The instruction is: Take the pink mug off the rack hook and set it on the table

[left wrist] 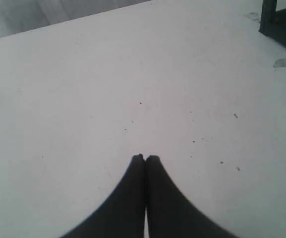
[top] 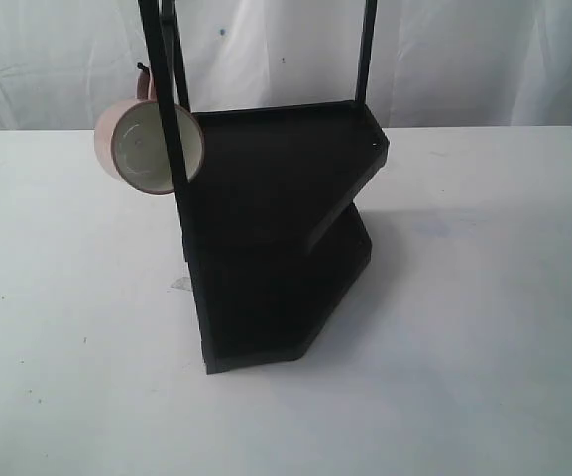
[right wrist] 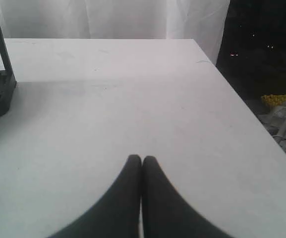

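Item: the pink mug [top: 147, 147] — small cylinder, dusty pink outside, cream within. Location: hanging by its handle from the rack hook [top: 143, 69] on an upright post at the left side of the black rack [top: 276, 198], clear above the table [top: 464, 347], with its mouth turned toward the exterior camera; a nearer post crosses the right part of its rim. Handling, judged: ceramic by the look, so rigid, fairly light, glazed and probably slick, and liable to chip if knocked against the metal post or set down hard. Suggested hold: across the wall at the rim, one finger inside the mouth and one outside, on the side away from the posts; the handle is taken up by the hook and mostly hidden, so there is no grip there. Release is judged to need a lift up off the curve of the hook before any pull away. Tools: left gripper [left wrist: 145, 157] — fingertips pressed together with nothing between them, over bare table, a corner of the rack at the edge of its view; right gripper [right wrist: 142, 158], likewise closed tight and empty. Neither shows in the exterior view, and both appear well apart from the mug. Either would have to spread its fingers before approaching.
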`<state>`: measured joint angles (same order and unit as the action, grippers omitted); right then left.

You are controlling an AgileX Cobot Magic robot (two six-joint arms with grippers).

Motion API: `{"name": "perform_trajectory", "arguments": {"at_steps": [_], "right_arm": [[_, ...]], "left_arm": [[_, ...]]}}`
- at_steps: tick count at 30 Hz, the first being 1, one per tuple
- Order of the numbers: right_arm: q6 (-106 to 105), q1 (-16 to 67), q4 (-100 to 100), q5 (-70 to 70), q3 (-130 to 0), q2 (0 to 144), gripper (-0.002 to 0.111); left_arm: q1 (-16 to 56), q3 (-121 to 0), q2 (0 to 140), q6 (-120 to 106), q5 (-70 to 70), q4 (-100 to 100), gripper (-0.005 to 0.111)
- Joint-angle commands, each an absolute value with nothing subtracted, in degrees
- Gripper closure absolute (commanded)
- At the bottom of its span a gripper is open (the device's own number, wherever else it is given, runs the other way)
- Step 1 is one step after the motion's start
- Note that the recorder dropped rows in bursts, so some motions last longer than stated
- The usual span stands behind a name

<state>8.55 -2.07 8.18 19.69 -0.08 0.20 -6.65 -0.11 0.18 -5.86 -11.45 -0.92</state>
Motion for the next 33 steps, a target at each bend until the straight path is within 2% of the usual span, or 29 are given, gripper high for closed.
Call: {"name": "perform_trajectory", "arguments": {"at_steps": [1,9,13,20,29,33], "right_arm": [[8.8,-2.3,8.7,19.2,0.0,0.0,0.108],[8.8,-2.3,8.7,19.2,0.0,0.0,0.108],[8.8,-2.3,8.7,19.2,0.0,0.0,0.108],[8.8,-2.3,8.7,19.2,0.0,0.0,0.108],[8.8,-2.3,8.7,19.2,0.0,0.0,0.108],[8.8,-2.3,8.7,19.2,0.0,0.0,0.108]], "left_arm": [[-6.5,0.0,0.0,-13.8,-11.6,-1.0,0.107],[-6.5,0.0,0.0,-15.6,-11.3,-2.4,0.107],[-6.5,0.0,0.0,-20.3,-4.8,-4.5,0.107],[-6.5,0.0,0.0,-2.8,7.3,2.6,0.107],[-6.5,0.0,0.0,-2.0,12.5,2.6,0.107],[-6.5,0.0,0.0,5.1,10.3,2.6,0.107]]}}
